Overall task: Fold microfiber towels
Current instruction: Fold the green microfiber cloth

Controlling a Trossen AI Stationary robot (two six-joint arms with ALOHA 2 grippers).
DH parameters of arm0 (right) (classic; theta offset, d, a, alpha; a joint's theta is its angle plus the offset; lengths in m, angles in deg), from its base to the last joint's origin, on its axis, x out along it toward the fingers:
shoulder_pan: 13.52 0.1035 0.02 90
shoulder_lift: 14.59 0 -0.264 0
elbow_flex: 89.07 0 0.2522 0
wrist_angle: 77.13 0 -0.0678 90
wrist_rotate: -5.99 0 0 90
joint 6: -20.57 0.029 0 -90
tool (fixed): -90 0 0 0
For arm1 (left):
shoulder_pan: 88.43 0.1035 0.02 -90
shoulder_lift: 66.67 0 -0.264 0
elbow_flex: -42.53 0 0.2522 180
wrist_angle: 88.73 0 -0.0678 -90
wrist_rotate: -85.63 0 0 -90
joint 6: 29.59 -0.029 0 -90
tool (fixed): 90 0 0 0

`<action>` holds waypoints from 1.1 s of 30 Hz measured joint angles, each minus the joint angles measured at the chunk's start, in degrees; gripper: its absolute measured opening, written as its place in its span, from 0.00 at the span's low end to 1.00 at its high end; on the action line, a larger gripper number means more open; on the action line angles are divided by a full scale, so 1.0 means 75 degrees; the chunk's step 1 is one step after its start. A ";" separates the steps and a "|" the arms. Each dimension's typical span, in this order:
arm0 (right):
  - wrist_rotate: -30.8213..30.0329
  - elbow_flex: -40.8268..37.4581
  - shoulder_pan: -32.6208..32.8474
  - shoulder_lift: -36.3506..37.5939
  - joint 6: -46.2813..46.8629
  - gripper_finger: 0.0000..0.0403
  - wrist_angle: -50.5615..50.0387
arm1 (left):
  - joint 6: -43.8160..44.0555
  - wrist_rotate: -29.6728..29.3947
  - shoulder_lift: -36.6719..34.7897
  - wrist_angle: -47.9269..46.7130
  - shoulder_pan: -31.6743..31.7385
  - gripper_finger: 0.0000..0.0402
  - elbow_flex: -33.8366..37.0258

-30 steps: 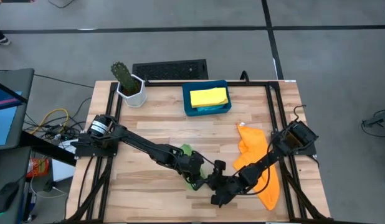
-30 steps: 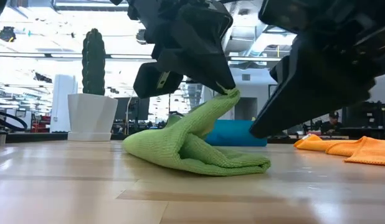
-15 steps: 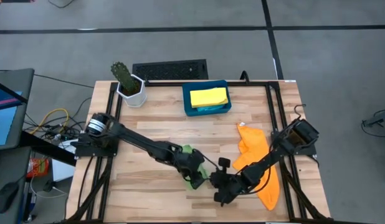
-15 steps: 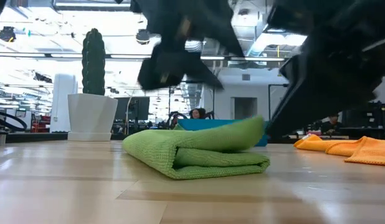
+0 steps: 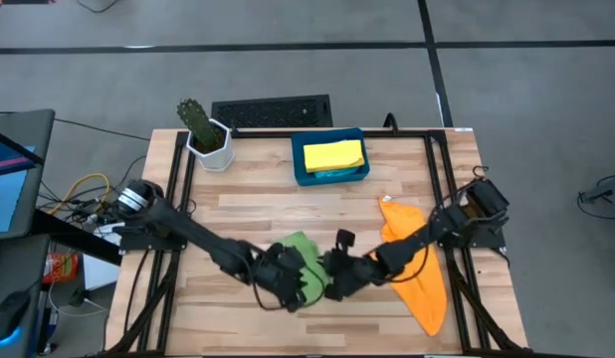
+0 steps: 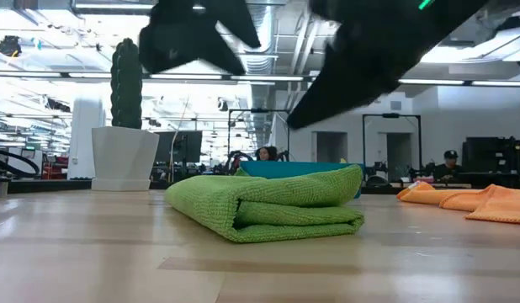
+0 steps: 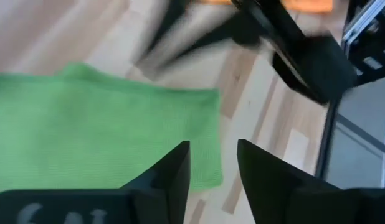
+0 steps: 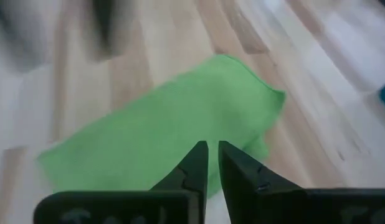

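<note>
**Hovering over a folded green towel**

Standing at the surface's far left corner is a cactus (image 5: pixel 193 117) in a white pot (image 5: pixel 210 146). The left arm reaches in from the left edge, its left gripper (image 5: pixel 284 279) above the green towel (image 5: pixel 303 268); the left wrist view shows the fingers (image 7: pixel 171 177) parted with a clear gap and nothing between them. That towel lies folded in a thick bundle near the front edge, about midway along it, flat on the wood (image 6: pixel 268 206). Just to its right is the right gripper (image 5: pixel 337 276), reaching in from the right edge; its fingers (image 8: pixel 195 163) are nearly together with only a slit between, holding nothing. At the far edge a teal-blue tray (image 5: pixel 329 174) holds the yellow towel (image 5: pixel 333 155). The orange towel (image 5: pixel 412 264) lies crumpled toward the right edge, under the right arm.
</note>
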 joint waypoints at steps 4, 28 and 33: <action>0.0732 -0.0489 -0.0610 -0.0202 -0.0032 0.16 0.1100 | 0.0068 -0.0602 0.0475 0.0591 -0.0207 0.27 0.0140; 0.3627 -0.1668 -0.3048 -0.1463 -0.1738 0.16 0.4696 | 0.0108 0.0102 0.2444 0.1106 -0.0157 0.22 0.0106; 0.3497 -0.1701 -0.3050 -0.0619 -0.2519 0.16 0.4617 | 0.0145 0.0174 0.2449 0.1087 -0.0155 0.22 0.0112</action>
